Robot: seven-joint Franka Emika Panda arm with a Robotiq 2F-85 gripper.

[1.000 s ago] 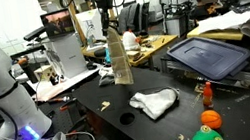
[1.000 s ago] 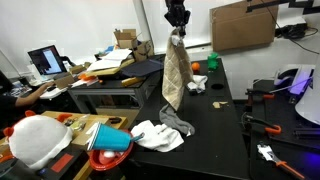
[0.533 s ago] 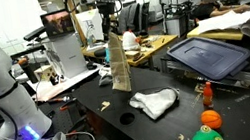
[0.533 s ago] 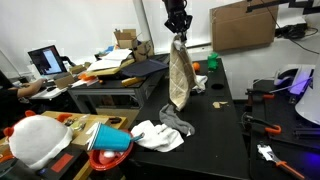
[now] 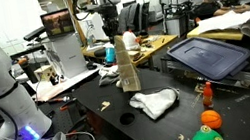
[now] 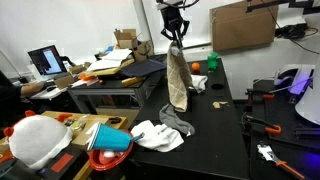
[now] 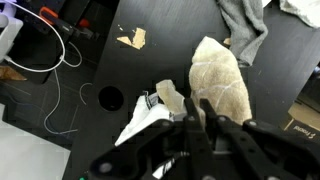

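The tool (image 6: 176,40) sits atop the hanging beige cloth (image 6: 178,80), gripping it. Any release looks best made over bare worktop (image 6: 225,120), clear of the white rag (image 6: 156,136).

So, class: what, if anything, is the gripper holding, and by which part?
The tan cloth, by its top end. The tan cloth hangs upright just under the gripper, its top end at the fingertips; they pinch it.
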